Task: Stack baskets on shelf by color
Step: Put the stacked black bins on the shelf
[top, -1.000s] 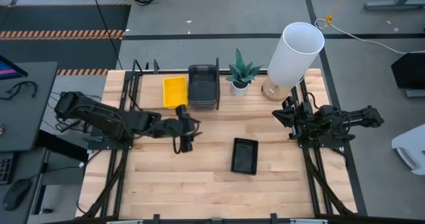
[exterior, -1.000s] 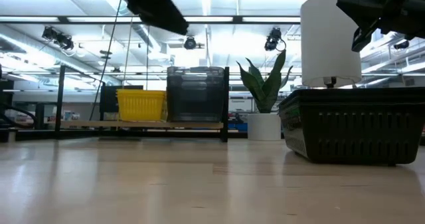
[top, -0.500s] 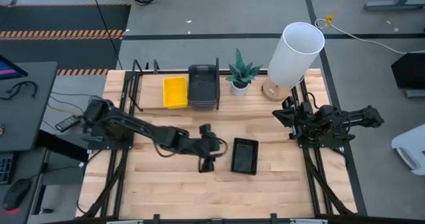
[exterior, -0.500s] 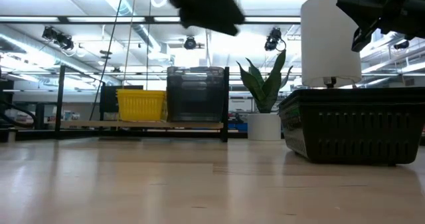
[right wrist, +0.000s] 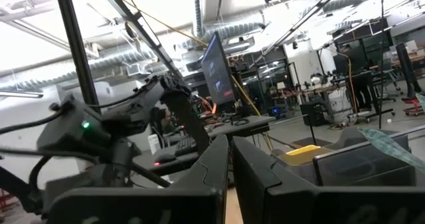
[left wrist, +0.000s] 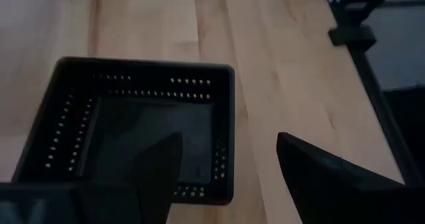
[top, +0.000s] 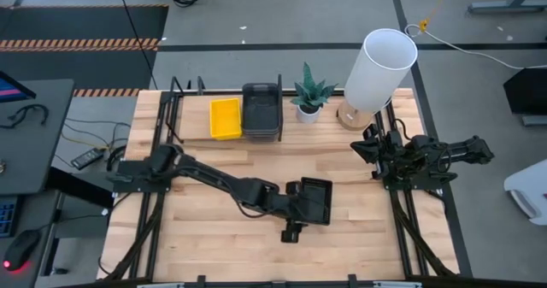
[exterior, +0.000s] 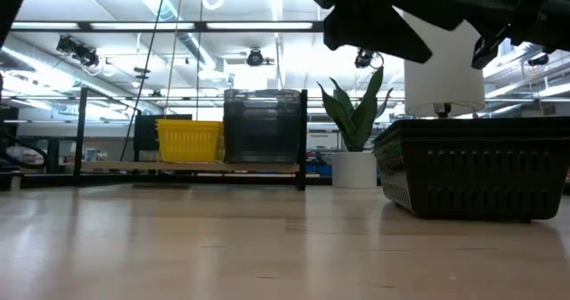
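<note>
A black slatted basket (top: 318, 196) rests on its base on the table right of centre; it also shows in the low view (exterior: 472, 171). My left gripper (left wrist: 229, 164) hangs open just above the basket's near-left corner, one finger over its inside (left wrist: 159, 167) and one outside its wall (left wrist: 319, 177), touching nothing. On the shelf (top: 224, 139) at the far edge stand a yellow basket (top: 226, 118) and a stack of dark grey baskets (top: 261, 110). My right gripper (right wrist: 230, 174) is shut, its arm folded at the table's right edge (top: 419, 158).
A white pot with a green plant (top: 309, 96) and a large white cylinder lamp (top: 380, 66) stand at the far right, beside the shelf. Bare wood lies along the near edge and left of the black basket.
My left gripper has swept from in front of the shelf toward the table's right and near edge, sinking and tipping downward until it is over the black basket. The basket has stayed where it was.
</note>
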Robot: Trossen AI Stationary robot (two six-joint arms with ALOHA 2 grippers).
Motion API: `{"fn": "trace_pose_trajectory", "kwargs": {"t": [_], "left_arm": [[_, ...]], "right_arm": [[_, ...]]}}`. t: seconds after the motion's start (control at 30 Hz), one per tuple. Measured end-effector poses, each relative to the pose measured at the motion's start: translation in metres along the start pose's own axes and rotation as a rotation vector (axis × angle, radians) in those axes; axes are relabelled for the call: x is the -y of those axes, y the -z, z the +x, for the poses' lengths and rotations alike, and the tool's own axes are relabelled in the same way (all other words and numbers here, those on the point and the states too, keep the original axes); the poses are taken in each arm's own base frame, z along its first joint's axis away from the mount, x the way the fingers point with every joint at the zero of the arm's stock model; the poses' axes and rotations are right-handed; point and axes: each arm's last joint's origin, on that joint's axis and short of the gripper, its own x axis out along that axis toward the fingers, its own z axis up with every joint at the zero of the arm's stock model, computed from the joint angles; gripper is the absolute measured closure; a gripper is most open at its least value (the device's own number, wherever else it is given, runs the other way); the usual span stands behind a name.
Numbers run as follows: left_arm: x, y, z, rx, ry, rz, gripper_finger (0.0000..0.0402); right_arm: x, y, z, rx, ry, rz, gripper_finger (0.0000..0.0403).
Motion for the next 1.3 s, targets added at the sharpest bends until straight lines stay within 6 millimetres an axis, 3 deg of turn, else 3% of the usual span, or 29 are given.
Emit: {"fn": "trace_pose_trajectory", "kwargs": {"t": [0.23,0.67,0.87,1.13,1.3], "left_arm": [[0.005,-0.005,0.025,0.006,0.032,0.027,0.0129],[0.007,0.025,0.067,-0.111,0.043,0.049,0.0164],[0.005,0.027,0.067,-0.131,0.021,0.076,0.0226],[0.003,0.031,0.066,-0.177,0.001,0.097,0.0369],[0.004,0.028,0.053,-0.204,-0.020,0.134,0.0382]], "right_arm": [[0.000,0.000,0.000,0.001,-0.001,0.000,0.0376],[0.000,0.000,0.000,0.005,-0.001,0.001,0.0376],[0.000,0.000,0.000,0.005,-0.002,0.001,0.0376],[0.000,0.000,0.000,0.005,-0.002,0.001,0.0376],[0.000,0.000,0.000,0.004,-0.002,0.001,0.0376]]}}
